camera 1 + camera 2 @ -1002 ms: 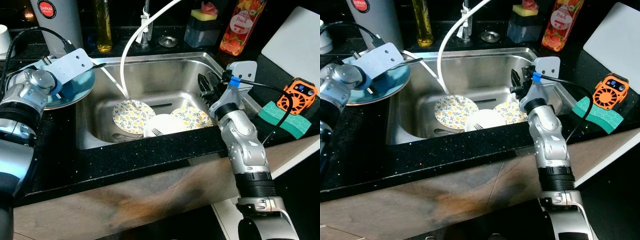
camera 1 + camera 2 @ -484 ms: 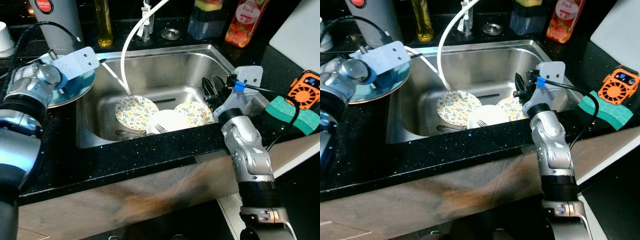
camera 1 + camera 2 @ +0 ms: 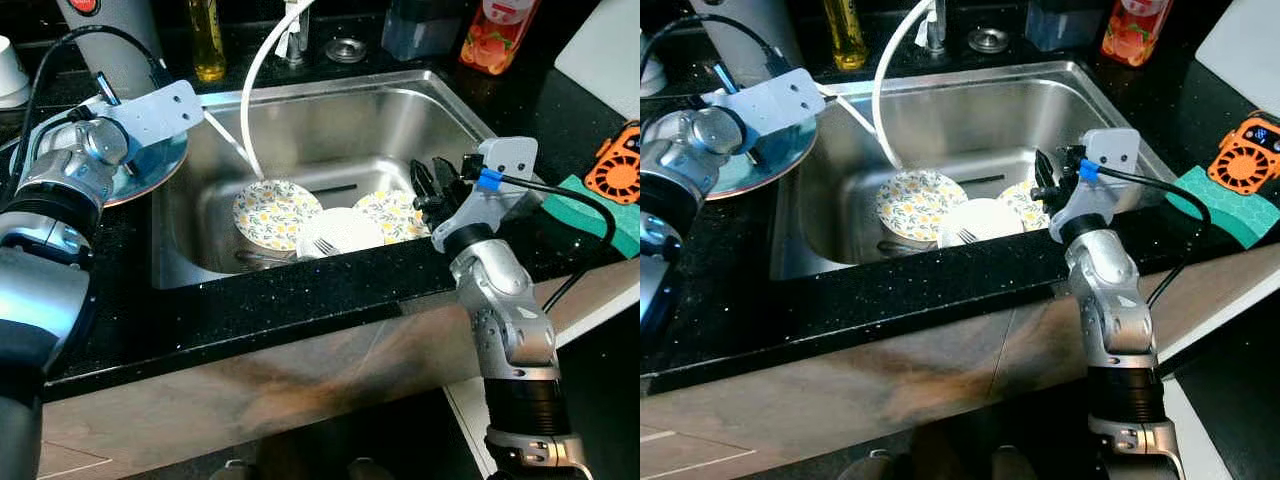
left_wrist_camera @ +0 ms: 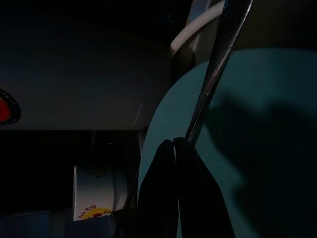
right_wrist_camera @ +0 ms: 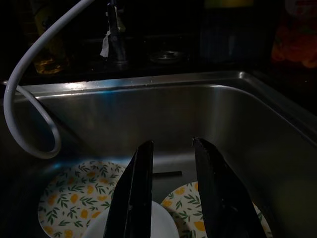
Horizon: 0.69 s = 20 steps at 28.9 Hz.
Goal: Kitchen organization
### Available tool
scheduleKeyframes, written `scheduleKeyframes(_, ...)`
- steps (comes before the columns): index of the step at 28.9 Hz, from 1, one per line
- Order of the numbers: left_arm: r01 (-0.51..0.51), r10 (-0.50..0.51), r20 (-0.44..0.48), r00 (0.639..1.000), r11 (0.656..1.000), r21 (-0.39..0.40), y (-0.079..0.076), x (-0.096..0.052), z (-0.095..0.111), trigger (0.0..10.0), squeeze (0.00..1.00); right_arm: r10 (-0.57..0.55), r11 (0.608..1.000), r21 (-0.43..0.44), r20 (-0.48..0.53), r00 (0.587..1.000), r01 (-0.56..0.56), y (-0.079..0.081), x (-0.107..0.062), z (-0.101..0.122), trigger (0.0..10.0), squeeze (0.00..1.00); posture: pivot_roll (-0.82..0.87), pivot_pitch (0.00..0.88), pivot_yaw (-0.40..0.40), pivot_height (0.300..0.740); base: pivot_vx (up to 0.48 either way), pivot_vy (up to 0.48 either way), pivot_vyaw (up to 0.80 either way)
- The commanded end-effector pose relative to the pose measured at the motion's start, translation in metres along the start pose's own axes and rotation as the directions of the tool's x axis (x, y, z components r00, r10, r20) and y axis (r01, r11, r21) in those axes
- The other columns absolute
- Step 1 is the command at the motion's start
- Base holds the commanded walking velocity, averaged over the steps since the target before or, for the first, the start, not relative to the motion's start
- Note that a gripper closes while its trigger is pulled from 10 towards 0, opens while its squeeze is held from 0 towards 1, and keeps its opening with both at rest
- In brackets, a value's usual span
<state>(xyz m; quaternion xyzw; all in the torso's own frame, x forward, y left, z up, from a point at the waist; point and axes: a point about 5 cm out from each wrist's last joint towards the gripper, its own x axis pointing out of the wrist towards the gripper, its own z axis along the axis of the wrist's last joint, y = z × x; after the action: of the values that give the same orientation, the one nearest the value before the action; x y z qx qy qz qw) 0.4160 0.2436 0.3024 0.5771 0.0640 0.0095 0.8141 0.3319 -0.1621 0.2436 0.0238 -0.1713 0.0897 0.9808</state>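
Observation:
My left gripper (image 4: 174, 147) is shut on the thin handle of a metal utensil (image 4: 218, 64) and holds it over a teal plate (image 3: 152, 166) on the counter left of the sink. In the steel sink (image 3: 330, 130) lie two floral plates (image 3: 268, 212) (image 3: 398, 210). A white dish (image 3: 345, 232) with a fork (image 3: 322, 245) on it rests between them. At the sink's right side, above the right floral plate, my right gripper (image 3: 426, 186) hangs open with nothing between its fingers (image 5: 143, 198).
A white hose (image 3: 258, 90) curves from the tap into the sink. An oil bottle (image 3: 207, 42), a drain plug (image 3: 347, 48) and a red juice bottle (image 3: 495, 35) stand behind it. A green sponge (image 3: 605, 205), an orange fan (image 3: 615, 172) and a white board (image 3: 610, 55) lie right.
The whole picture has shifted, so the camera has moved. The left gripper keeps about the same place relative to the sink and the teal plate; the right gripper has moved a little lower.

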Motion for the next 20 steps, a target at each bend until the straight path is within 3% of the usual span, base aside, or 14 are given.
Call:
scheduleKeyframes(1,0.094,-0.094,-0.068,0.993,0.996,0.002,-0.028,0.001,-0.021,0.0,0.0,-0.003,1.0,0.002,-0.013,1.0,0.003,-0.002,0.001,0.0,10.0,0.0,0.07,0.24,-0.002,0.74,0.0,0.0,0.0)
scheduleKeyframes(5,0.024,-0.024,0.005,1.0,1.0,-0.01,-0.008,0.0,-0.01,0.0,0.0,0.005,1.0,0.003,-0.005,1.0,-0.005,-0.001,0.006,0.003,10.0,0.0,0.08,0.214,-0.011,0.74,0.0,0.0,0.0)
scheduleKeyframes(7,-0.053,0.06,0.062,0.996,0.992,-0.114,0.017,-0.003,0.002,10.0,0.0,0.006,1.0,-0.001,0.003,1.0,-0.006,-0.001,0.009,0.004,10.0,0.0,0.08,0.191,-0.01,0.74,0.0,0.0,0.0)
scheduleKeyframes(8,-0.073,0.087,0.078,0.993,0.984,-0.163,0.024,-0.004,0.005,10.0,0.0,0.006,1.0,-0.002,0.005,1.0,-0.006,-0.002,0.009,0.004,10.0,0.0,0.08,0.191,-0.01,0.74,0.0,0.0,0.0)
scheduleKeyframes(9,-0.102,0.132,0.091,0.987,0.953,-0.285,0.039,-0.007,0.008,10.0,0.0,0.005,1.0,-0.003,0.011,1.0,-0.005,-0.002,0.01,0.005,10.0,0.0,0.09,0.172,-0.008,0.74,0.0,0.0,0.0)
scheduleKeyframes(10,-0.102,0.132,0.091,0.987,0.953,-0.285,0.039,-0.007,0.008,10.0,0.0,0.005,1.0,-0.003,0.011,1.0,-0.005,-0.002,0.01,0.005,10.0,0.0,0.09,0.172,-0.008,0.74,0.0,0.0,0.0)
scheduleKeyframes(11,-0.126,0.18,0.096,0.979,0.904,-0.409,0.054,-0.011,0.009,10.0,0.0,0.001,1.0,-0.004,0.021,1.0,-0.001,-0.002,0.01,0.007,10.0,0.0,0.09,0.158,-0.006,0.74,0.0,0.0,0.0)
scheduleKeyframes(12,-0.08,0.216,0.136,0.967,0.763,-0.642,0.075,-0.018,0.009,10.0,0.0,-0.004,1.0,-0.003,0.036,0.999,0.004,-0.003,0.011,0.01,10.0,0.0,0.09,0.138,-0.006,0.74,0.0,0.0,0.0)
scheduleKeyframes(13,-0.08,0.216,0.136,0.967,0.763,-0.642,0.075,-0.018,0.009,10.0,0.0,-0.004,1.0,-0.003,0.036,0.999,0.004,-0.003,0.011,0.01,10.0,0.0,0.09,0.138,-0.006,0.74,0.0,0.0,0.0)
scheduleKeyframes(15,-0.042,0.213,0.164,0.963,0.722,-0.69,0.079,-0.021,0.004,10.0,0.0,-0.005,1.0,0.0,0.046,0.999,0.005,-0.003,0.01,0.011,10.0,0.0,0.09,0.129,-0.007,0.74,0.0,0.0,0.0)
scheduleKeyframes(16,-0.012,0.192,0.164,0.968,0.681,-0.732,0.075,-0.021,0.0,10.0,0.0,-0.003,1.0,0.004,0.051,0.999,0.003,-0.003,0.009,0.012,10.0,0.0,0.09,0.11,-0.01,0.74,0.0,0.0,0.0)
scheduleKeyframes(17,-0.012,0.192,0.164,0.968,0.681,-0.732,0.075,-0.021,0.0,10.0,0.0,-0.003,1.0,0.004,0.051,0.999,0.003,-0.003,0.009,0.012,10.0,0.0,0.09,0.11,-0.01,0.74,0.0,0.0,0.0)
scheduleKeyframes(19,0.01,0.179,0.165,0.97,0.649,-0.76,0.073,-0.021,-0.003,10.0,0.0,-0.002,1.0,0.006,0.055,0.998,0.002,-0.003,0.008,0.012,10.0,0.0,0.09,0.11,-0.01,0.74,0.0,0.0,0.0)
scheduleKeyframes(20,-0.007,0.166,0.099,0.981,0.544,-0.839,0.059,-0.021,-0.023,10.0,0.0,0.019,1.0,0.017,0.061,0.998,-0.02,0.0,0.008,0.012,10.0,0.0,0.1,0.089,-0.024,0.74,0.0,0.0,0.0)
